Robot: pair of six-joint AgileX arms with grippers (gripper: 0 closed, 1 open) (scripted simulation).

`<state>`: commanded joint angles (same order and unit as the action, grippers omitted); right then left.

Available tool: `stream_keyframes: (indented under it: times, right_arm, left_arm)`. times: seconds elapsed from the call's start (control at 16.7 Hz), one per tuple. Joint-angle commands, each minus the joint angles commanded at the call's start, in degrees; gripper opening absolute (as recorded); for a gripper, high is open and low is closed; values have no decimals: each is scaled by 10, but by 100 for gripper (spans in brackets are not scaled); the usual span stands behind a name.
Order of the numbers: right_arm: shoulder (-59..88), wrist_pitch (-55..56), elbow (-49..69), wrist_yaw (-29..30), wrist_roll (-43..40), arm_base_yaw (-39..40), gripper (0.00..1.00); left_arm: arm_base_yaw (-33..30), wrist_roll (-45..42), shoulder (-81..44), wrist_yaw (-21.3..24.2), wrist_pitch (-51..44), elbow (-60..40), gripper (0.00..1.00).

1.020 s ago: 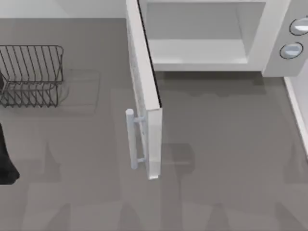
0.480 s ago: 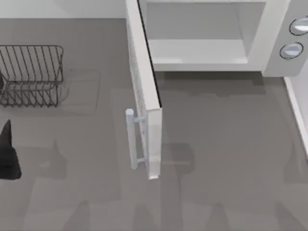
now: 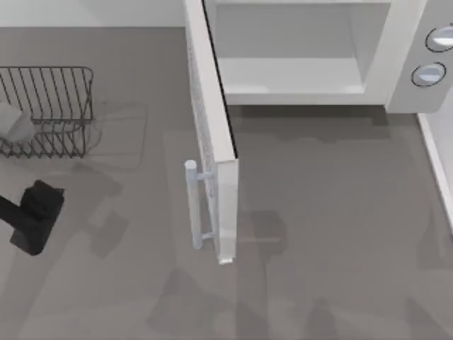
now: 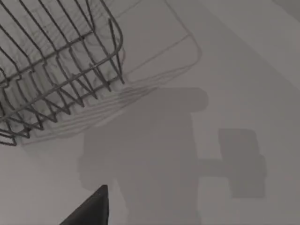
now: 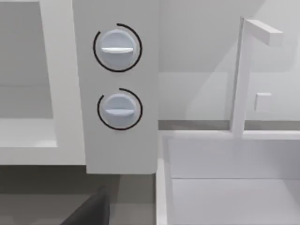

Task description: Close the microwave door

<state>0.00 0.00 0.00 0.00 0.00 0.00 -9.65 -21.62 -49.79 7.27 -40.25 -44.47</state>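
Note:
The microwave (image 3: pixel 405 64) stands at the back of the table with its pale cavity (image 3: pixel 290 57) exposed. The microwave door (image 3: pixel 211 134) swings out toward the front, edge-on, with its pale bar handle (image 3: pixel 192 205) facing left. My left gripper (image 3: pixel 41 207) hovers over the table at the left, well apart from the door and level with its handle. A dark tip of it (image 4: pixel 89 211) shows in the left wrist view above bare table. The right wrist view faces the two knobs (image 5: pixel 117 49) on the microwave's side panel (image 5: pixel 117 150), with a dark tip of my right gripper (image 5: pixel 91 208) low in the picture.
A dark wire rack (image 3: pixel 46 110) sits at the back left, just behind my left arm, also seen as the wire rack (image 4: pixel 56 70) in the left wrist view. A white basin-like unit (image 5: pixel 234 187) stands beside the microwave on the right.
My left arm has swung in from the left edge toward the right and back, now reaching past the wire rack's front. The door has not moved.

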Motion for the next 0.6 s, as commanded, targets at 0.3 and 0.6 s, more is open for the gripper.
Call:
stream_keyframes:
  times: [0.3, 0.6]
  right_arm:
    - [0, 0, 0, 0, 0, 0, 100]
    - [0, 0, 0, 0, 0, 0, 100]
  left_arm:
    - [-50, -120, -249, 57, -219, -252, 100]
    - [-94, -234, -431, 121, -374, -511, 100]
